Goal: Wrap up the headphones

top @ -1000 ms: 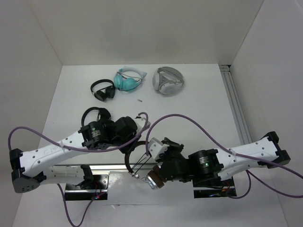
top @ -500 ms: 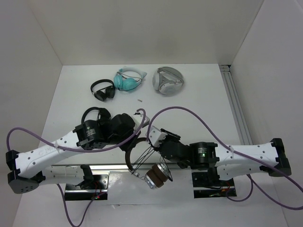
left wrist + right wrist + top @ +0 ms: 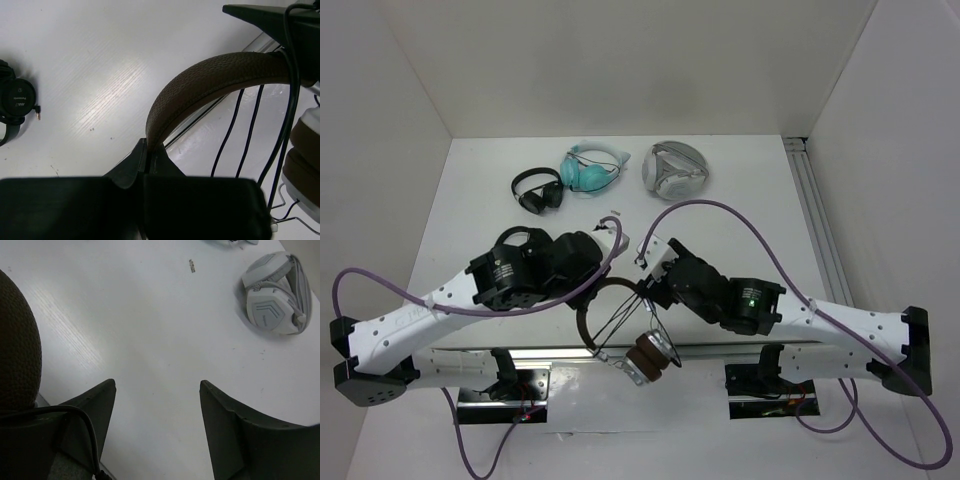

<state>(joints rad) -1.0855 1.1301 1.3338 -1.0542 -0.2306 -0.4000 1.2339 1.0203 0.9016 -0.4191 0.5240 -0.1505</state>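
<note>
Landmark: bright metal rail along the near edge of the white table.
Headphones: over-ear headphones with a dark brown grained headband, brown pads, silver metal cups and a thin black cable; crown of the band just beyond the rail, cups together right over it.
Long axis: slanting from the band's crown, beyond the rail, down to the cups at the rail; open side of the arc turned toward the rail and the right arm.
Cable run: several taut strands across the open side of the arc, from the band's far end to the rail.
Left gripper: dark two-finger left gripper clamped tight on the headband, just beyond the rail.
Right gripper: dark two-finger right gripper with jaws spread, only bare table between them; just beyond the rail at the band's right end, one cable strand lying across the root of a finger.
Headphones against the tools: band rising out of the left gripper's pinch and arching over to the right gripper; pads and cups on the rail side of both.
Around: all-black headphones beyond the rail, partly under the left arm; small black headphones, teal headphones and silver-grey headphones in a row well beyond the rail; tiny plug-like bit between that row and the grippers.
In the way: purple arm cable looping above the table beyond the rail.
</note>
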